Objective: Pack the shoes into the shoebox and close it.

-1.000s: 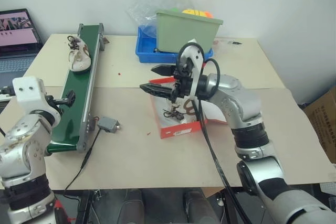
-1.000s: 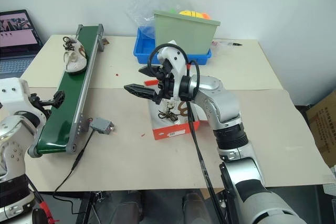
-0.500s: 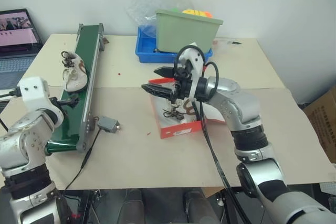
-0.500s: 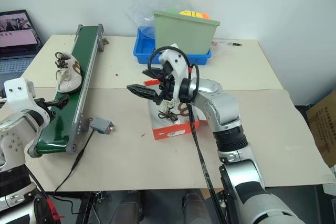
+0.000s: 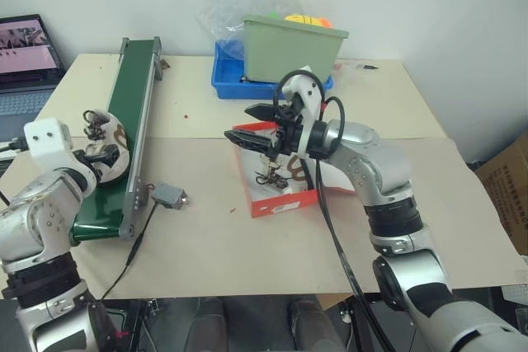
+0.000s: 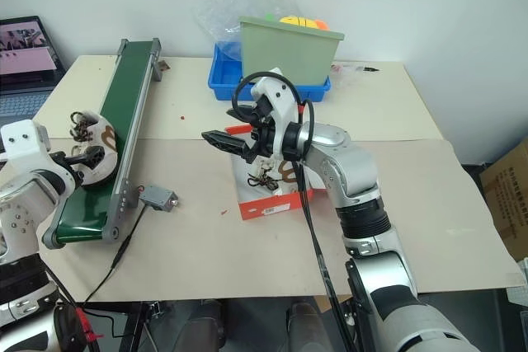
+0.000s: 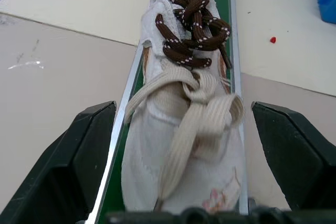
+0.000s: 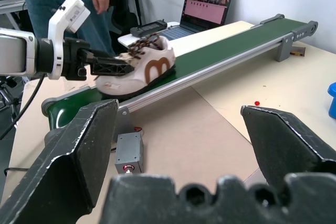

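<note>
At lower left, the left gripper reaches level along the belt, jaws wide astride a shoe, not yet gripping. At centre, the right gripper hovers level, spread wide, above the shoebox, where the other shoe lies.

Probably a lab — conveyor belt, laptop

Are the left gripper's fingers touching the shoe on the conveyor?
Apart. In the left wrist view, both fingers flank the shoe with belt and table visible between each finger and it.
</note>
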You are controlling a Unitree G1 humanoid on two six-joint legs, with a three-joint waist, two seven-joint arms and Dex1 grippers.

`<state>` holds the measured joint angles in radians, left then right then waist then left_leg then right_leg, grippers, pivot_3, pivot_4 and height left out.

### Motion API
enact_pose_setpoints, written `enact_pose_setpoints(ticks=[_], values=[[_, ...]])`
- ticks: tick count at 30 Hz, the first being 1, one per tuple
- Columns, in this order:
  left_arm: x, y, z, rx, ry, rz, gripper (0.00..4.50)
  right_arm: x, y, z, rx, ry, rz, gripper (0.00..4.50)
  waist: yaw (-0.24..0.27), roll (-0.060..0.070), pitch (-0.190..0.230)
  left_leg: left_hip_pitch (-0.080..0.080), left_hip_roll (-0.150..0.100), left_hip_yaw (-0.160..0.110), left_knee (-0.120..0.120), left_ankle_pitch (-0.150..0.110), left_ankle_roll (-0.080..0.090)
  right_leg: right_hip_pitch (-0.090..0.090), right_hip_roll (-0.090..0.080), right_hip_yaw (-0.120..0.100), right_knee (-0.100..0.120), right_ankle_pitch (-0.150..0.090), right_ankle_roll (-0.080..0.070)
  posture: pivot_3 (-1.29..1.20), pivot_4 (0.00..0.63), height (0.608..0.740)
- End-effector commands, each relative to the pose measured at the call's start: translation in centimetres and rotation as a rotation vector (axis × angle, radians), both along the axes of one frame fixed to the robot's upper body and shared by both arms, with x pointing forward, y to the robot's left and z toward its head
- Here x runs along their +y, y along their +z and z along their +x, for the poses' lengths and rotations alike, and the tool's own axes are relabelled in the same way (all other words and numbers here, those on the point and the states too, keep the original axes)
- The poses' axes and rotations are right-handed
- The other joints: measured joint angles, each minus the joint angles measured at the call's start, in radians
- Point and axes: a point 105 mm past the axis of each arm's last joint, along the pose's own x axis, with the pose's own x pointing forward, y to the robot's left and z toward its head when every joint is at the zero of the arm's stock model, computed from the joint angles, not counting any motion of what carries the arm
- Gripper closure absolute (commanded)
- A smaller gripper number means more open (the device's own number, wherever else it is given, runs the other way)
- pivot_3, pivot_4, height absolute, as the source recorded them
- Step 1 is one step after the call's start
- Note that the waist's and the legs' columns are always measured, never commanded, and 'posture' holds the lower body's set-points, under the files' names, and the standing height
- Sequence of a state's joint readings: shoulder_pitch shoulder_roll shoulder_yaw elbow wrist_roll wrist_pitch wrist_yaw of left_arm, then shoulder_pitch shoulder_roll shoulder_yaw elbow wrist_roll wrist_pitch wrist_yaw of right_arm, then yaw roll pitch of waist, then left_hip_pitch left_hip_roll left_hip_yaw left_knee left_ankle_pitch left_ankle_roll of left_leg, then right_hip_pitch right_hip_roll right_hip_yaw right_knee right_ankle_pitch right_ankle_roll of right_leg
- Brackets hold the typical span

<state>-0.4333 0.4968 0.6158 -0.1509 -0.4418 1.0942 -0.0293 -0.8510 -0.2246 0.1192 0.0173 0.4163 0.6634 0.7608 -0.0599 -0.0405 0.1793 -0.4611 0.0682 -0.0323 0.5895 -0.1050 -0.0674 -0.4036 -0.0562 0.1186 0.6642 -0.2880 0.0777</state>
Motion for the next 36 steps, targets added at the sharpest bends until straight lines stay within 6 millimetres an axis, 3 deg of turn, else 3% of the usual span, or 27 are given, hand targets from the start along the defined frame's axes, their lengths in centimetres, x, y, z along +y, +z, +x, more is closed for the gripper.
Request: enact_pose_setpoints(ticks=[1, 6, 10, 13, 16, 19, 22, 25, 32, 36], values=[[0.2, 0.8, -0.1, -0.041, 0.014, -0.040, 1.45, -0.1, 1.5, -0.6, -0.051, 0.010, 0.020, 0.00, 0.000, 0.000, 0.000, 0.000, 0.000, 0.000, 0.000, 0.000, 0.000, 0.000, 0.000, 0.000, 0.000, 0.000, 0.000, 0.00, 0.150, 0.740], [0.0, 1.8, 0.1, -0.091, 0.013, -0.047, 3.31, -0.1, 1.3, -0.5, -0.048, 0.005, 0.011, 0.00, 0.014, 0.000, 0.000, 0.000, 0.000, 0.000, 0.001, 0.000, 0.000, 0.000, 0.000, 0.000, 0.000, 0.000, 0.000, 0.00, 0.150, 0.740], [-1.1, 4.6, 0.6, -0.236, -0.023, -0.038, 4.41, -0.1, 1.3, -0.5, -0.045, 0.002, 0.009, 0.00, 0.018, 0.000, 0.000, 0.000, 0.000, 0.000, 0.001, 0.000, 0.000, 0.000, 0.000, 0.000, 0.000, 0.000, 0.000, 0.00, 0.150, 0.740], [-2.6, 7.4, 0.9, -0.365, -0.078, -0.027, 4.48, -0.2, 1.3, -0.3, -0.032, -0.009, 0.016, 0.00, 0.018, -0.001, 0.000, 0.000, 0.000, 0.000, 0.001, 0.000, 0.000, 0.000, 0.000, 0.000, 0.000, 0.000, 0.000, 0.00, 0.150, 0.740], [-5.6, 9.9, 1.1, -0.472, -0.202, -0.005, 4.48, -0.5, 1.4, 0.3, 0.028, -0.043, 0.059, 0.00, 0.017, -0.001, 0.000, 0.000, 0.000, 0.000, 0.001, 0.000, 0.000, 0.000, 0.000, 0.000, 0.000, 0.000, 0.000, 0.00, 0.150, 0.740], [-10.6, 11.6, 0.9, -0.527, -0.422, 0.072, 4.48, -1.3, 1.9, 1.8, 0.274, -0.093, 0.235, 0.00, 0.019, -0.001, 0.000, 0.000, 0.000, 0.000, 0.001, 0.000, 0.000, 0.000, 0.000, 0.000, 0.000, 0.000, 0.000, 0.00, 0.150, 0.740], [-13.8, 11.9, 0.7, -0.538, -0.567, 0.139, 4.48, -2.3, 1.3, 4.5, 0.567, -0.203, 0.424, 0.00, 0.018, -0.001, 0.000, 0.000, 0.000, -0.001, 0.001, 0.000, 0.000, 0.001, 0.000, 0.000, 0.001, 0.001, -0.001, 0.00, 0.150, 0.740], [-15.6, 11.8, 0.6, -0.541, -0.637, 0.163, 4.48, -2.6, 0.8, 5.4, 0.702, -0.244, 0.518, 0.00, 0.016, -0.001, 0.000, 0.000, 0.000, -0.001, 0.001, 0.000, 0.000, 0.001, 0.000, -0.001, 0.000, 0.001, -0.001, 0.00, 0.150, 0.740], [-19.9, 11.9, 0.4, -0.563, -0.753, 0.150, 4.48, -2.4, 1.1, 5.3, 0.790, -0.227, 0.596, 0.00, 0.014, 0.000, 0.000, -0.001, 0.000, -0.001, 0.000, 0.000, 0.000, 0.000, 0.000, -0.001, 0.000, 0.001, -0.001, 0.00, 0.150, 0.740], [-21.1, 11.9, 0.4, -0.574, -0.784, 0.133, 4.48, -2.2, 1.2, 5.1, 0.792, -0.223, 0.595, 0.00, 0.014, 0.000, 0.000, -0.001, 0.000, -0.001, 0.000, 0.000, 0.000, 0.000, 0.000, -0.001, 0.000, 0.001, -0.001, 0.00, 0.150, 0.740]])
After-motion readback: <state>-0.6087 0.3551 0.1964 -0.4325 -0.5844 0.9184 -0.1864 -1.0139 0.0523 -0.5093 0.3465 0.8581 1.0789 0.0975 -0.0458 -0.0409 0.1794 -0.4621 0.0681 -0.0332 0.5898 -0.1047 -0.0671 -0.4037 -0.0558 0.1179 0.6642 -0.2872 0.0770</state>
